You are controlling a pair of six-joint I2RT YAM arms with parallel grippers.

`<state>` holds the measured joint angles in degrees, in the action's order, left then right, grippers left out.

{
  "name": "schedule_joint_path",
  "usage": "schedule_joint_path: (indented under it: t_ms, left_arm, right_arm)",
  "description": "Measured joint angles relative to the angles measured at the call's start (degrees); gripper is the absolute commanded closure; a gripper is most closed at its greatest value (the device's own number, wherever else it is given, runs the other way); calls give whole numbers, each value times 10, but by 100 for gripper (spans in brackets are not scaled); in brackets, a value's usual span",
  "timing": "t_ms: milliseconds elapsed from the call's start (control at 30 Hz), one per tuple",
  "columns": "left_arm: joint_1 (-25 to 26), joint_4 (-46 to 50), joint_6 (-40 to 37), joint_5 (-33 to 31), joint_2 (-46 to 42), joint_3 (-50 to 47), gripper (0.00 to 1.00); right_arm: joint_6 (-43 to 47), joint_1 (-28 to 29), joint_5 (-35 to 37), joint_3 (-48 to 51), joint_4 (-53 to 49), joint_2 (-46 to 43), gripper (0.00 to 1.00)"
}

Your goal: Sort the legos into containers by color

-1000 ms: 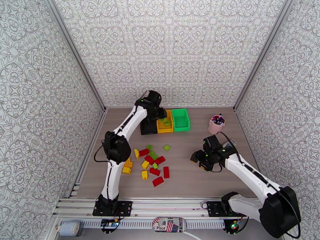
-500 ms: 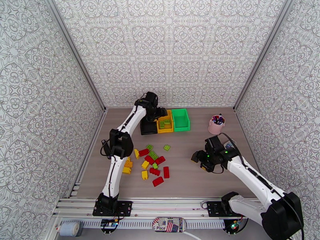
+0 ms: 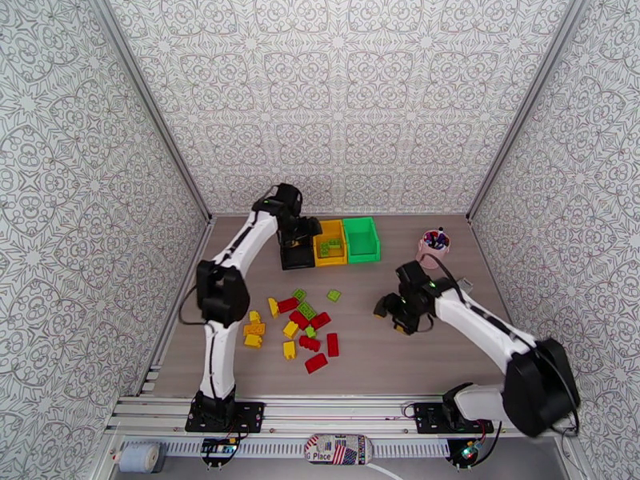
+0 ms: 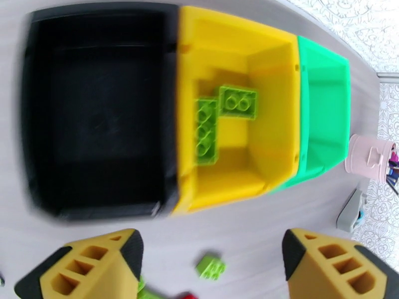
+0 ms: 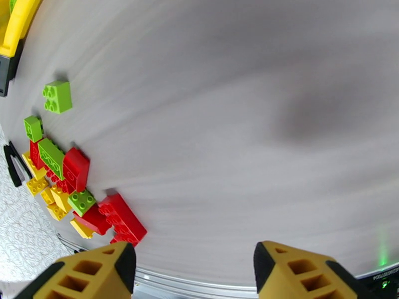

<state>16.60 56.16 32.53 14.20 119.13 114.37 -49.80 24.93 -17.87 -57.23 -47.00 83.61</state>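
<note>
1. Progress is slight: two light green studded plastic bricks (image 4: 207,130) lie touching on the floor of the yellow open-topped rectangular plastic bin (image 4: 234,41), the middle of three bins set wall to wall at the far side of the grey worktop (image 3: 376,362)
2. Beside it, the black plastic bin (image 4: 99,26) on the left and the green plastic bin (image 4: 324,95) on the right look empty, so I judge that nothing red or yellow has been sorted yet
3. Green bricks in a yellow bin may be a colour mismatch; the pictures do not say which bin is meant for which colour
4. Nearly the whole job is left: a loose pile of red, yellow and light green bricks (image 3: 304,330) sits on the worktop well apart from the bins, and a single light green brick (image 3: 334,295) lies between pile and bins
5. The left claw (image 4: 213,247) hangs above the near edge of the bins, jaws spread wide with nothing between them
6. The right claw (image 5: 192,260) hovers over bare worktop beside the pile, jaws apart and empty
7. Hard to make out:
   - The black bin's floor is dark and smeared in the left wrist view, and the left arm (image 3: 240,242) covers part of it from above, so a brick there could be missed
   - The green bin's floor is partly cut off by its own wall
   - Bricks overlap in the pile, so any count is unsure
</note>
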Motion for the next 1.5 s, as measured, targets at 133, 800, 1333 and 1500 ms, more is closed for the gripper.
schedule_joint_path:
  t_ms: [133,800,1333,1500]
  left_arm:
    - [-12,-32,-3,-21,-148,-172,1]
    - [-36,-14,137,-80,-697,-683,1]
    - [-36,11,157,-85,-717,-689,1]
    - [-36,11,157,-85,-713,-689,1]
  right_arm:
    - [40,38,-2,-137,-13,137,33]
    - [113,111,-7,-527,-155,480,41]
    - [78,116,31,-614,-206,546,56]
    - [70,117,38,-614,-205,546,59]
